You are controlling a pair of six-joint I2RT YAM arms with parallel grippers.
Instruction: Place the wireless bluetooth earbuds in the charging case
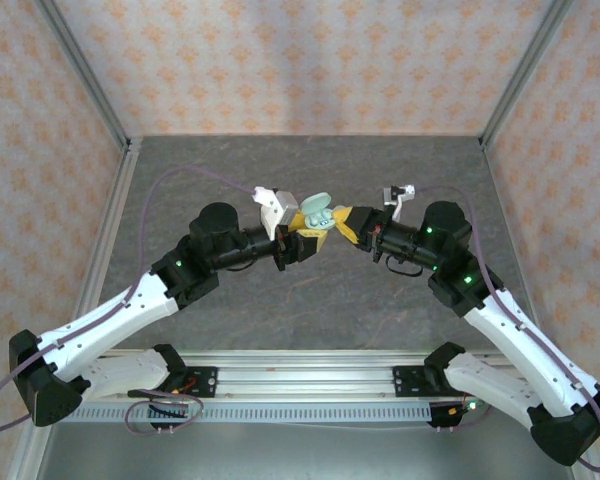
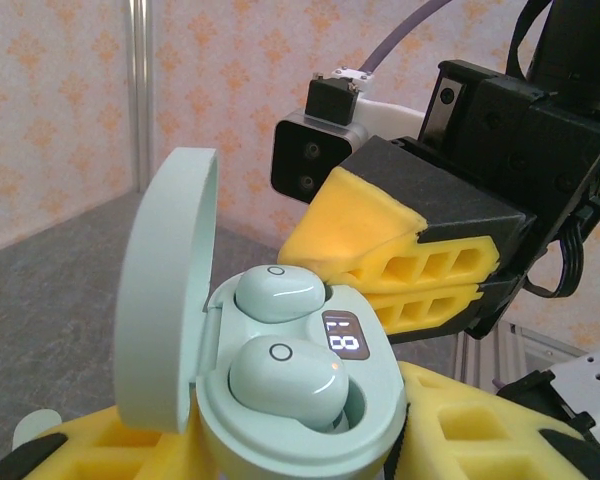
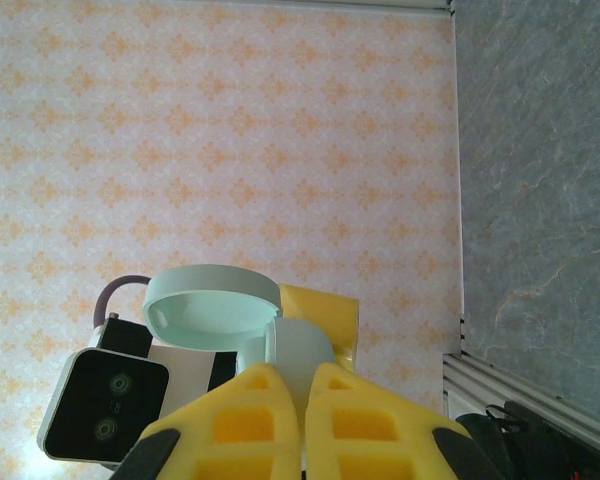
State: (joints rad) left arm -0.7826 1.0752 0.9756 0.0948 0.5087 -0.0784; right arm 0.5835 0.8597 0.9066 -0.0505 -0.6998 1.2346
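Note:
A pale mint charging case (image 2: 375, 400) is held off the table, its lid (image 2: 165, 300) standing open to the back. Two earbuds sit in its wells, one near (image 2: 285, 380) and one far (image 2: 278, 293), beside a lit display (image 2: 345, 335). My left gripper (image 2: 290, 445) is closing on the case, with a yellow finger (image 2: 480, 425) on each side. My right gripper (image 2: 320, 255) is shut, its tips just behind the far earbud; whether they touch it I cannot tell. From above, the case (image 1: 318, 208) hangs between the left gripper (image 1: 308, 230) and the right gripper (image 1: 342, 222). In the right wrist view the right gripper (image 3: 305, 375) points at the case (image 3: 300, 345) and lid (image 3: 212, 300).
The grey stone-patterned table (image 1: 300, 300) lies below both arms. Patterned walls and aluminium posts (image 1: 90, 80) close in the back and sides. A metal rail (image 1: 300, 385) runs along the near edge. The purple cable (image 1: 195, 172) arcs behind the left arm.

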